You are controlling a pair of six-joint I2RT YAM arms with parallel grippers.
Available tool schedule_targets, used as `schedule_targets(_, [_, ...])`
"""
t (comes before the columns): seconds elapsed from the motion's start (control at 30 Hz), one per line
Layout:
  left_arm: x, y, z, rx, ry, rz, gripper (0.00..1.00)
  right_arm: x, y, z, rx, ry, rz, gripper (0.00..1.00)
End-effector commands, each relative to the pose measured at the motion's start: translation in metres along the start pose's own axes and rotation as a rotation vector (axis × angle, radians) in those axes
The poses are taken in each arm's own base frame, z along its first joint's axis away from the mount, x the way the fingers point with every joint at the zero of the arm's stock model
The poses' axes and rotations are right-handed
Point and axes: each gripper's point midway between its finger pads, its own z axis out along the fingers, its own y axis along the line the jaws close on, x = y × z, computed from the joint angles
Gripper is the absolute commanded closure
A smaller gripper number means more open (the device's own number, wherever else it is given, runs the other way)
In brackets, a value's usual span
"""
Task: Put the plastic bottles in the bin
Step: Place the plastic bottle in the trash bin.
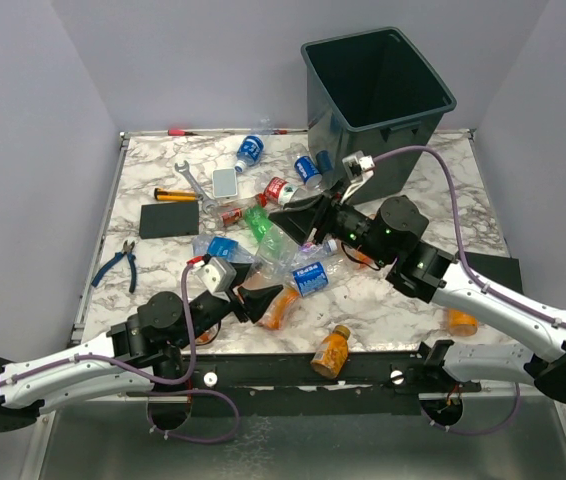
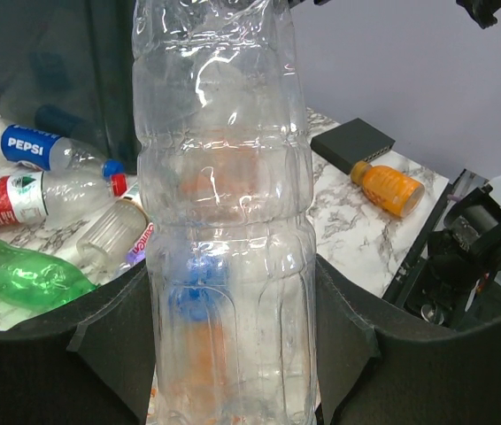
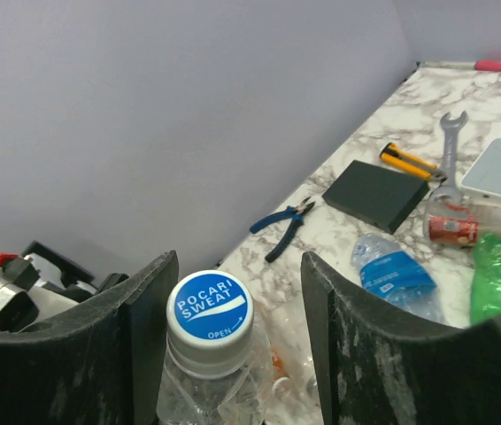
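A tall clear bottle hangs above the table between both arms. My left gripper is shut on its lower body, both fingers pressed to its sides. My right gripper stands open around its blue and white cap; the cap touches the left finger, with a gap to the right one. Several more bottles lie around: a Pepsi one, a green one, a blue-labelled one and orange ones. The dark bin stands at the back right.
Blue pliers lie at the left edge. A wrench, a black slab and a grey slab lie at the back left. Another black slab sits at the right edge.
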Motion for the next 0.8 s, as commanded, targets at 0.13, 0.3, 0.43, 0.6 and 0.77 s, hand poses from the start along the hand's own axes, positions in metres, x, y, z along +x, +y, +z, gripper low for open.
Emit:
schedule_targets(0.13, [-0.004, 0.003, -0.004, -0.002, -0.025, 0.009, 0.71, 0.009, 0.005, -0.007, 0.002, 0.07, 0.055, 0.63])
schedule_targets(0.3, [-0.003, 0.007, -0.004, -0.031, -0.025, 0.003, 0.2, 0.009, 0.008, -0.011, -0.004, 0.09, 0.057, 0.99])
schedule_targets(0.43, [-0.005, 0.012, -0.005, -0.056, -0.029, -0.007, 0.01, -0.009, 0.01, -0.018, 0.028, 0.062, 0.016, 0.99])
schedule_targets(0.6, [-0.011, 0.024, -0.011, -0.117, -0.055, -0.018, 0.01, -0.107, 0.01, -0.038, 0.214, -0.099, -0.206, 0.99])
schedule_targets(0.77, [-0.014, 0.038, -0.016, -0.191, -0.074, -0.02, 0.01, -0.221, -0.019, -0.071, 0.614, -0.38, -0.437, 1.0])
